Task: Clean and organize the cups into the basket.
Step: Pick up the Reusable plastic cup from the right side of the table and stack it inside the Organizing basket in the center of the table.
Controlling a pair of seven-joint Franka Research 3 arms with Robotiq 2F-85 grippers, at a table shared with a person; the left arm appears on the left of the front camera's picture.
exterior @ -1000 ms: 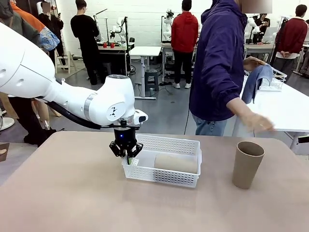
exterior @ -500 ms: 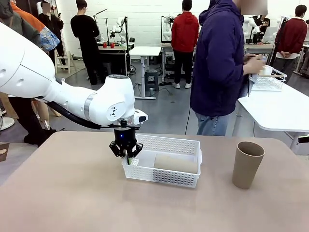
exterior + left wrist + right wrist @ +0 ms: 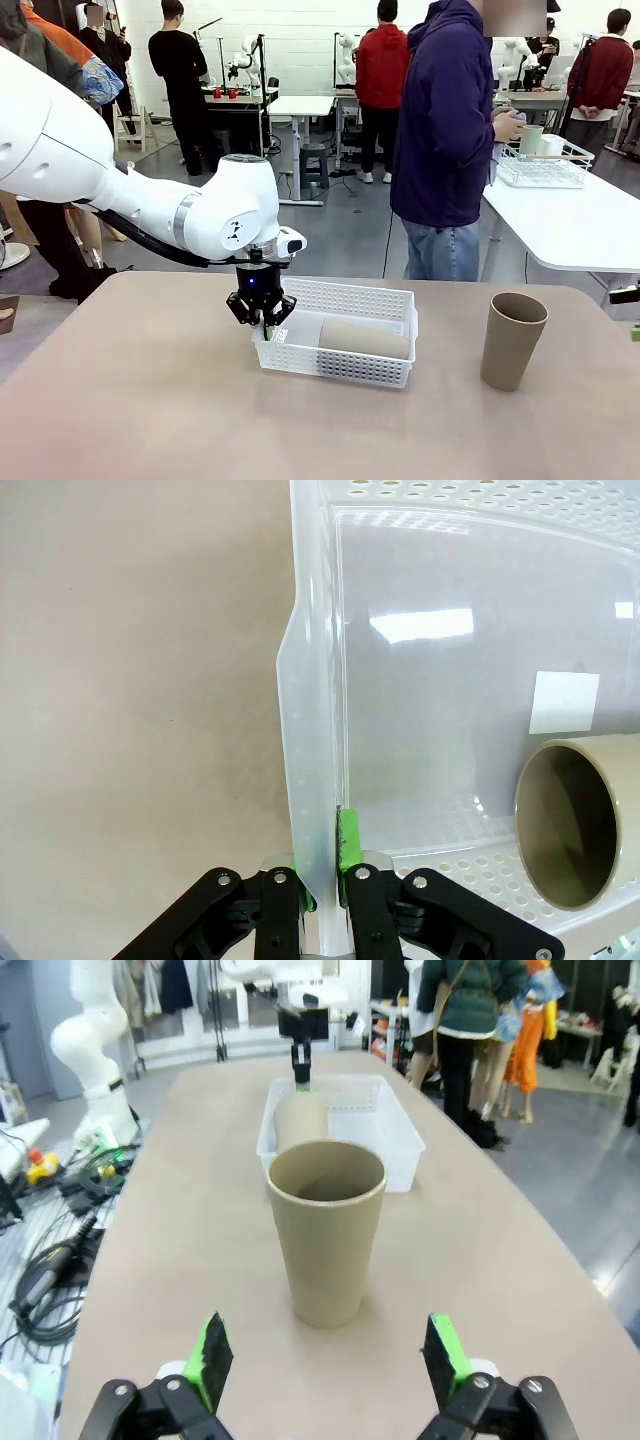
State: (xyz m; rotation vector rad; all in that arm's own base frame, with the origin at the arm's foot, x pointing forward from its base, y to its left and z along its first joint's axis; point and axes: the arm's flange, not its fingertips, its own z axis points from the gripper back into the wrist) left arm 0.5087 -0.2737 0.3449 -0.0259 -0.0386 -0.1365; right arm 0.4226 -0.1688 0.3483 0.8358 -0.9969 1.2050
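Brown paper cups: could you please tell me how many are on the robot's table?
2. One brown cup lies on its side inside the white basket; the other cup stands upright on the table, toward the robot's right. None appears hidden.

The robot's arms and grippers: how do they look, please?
The left arm is glossy white with rounded links, a grey ring at one joint and a black cable underneath. The left gripper and right gripper are black, with green finger pads.
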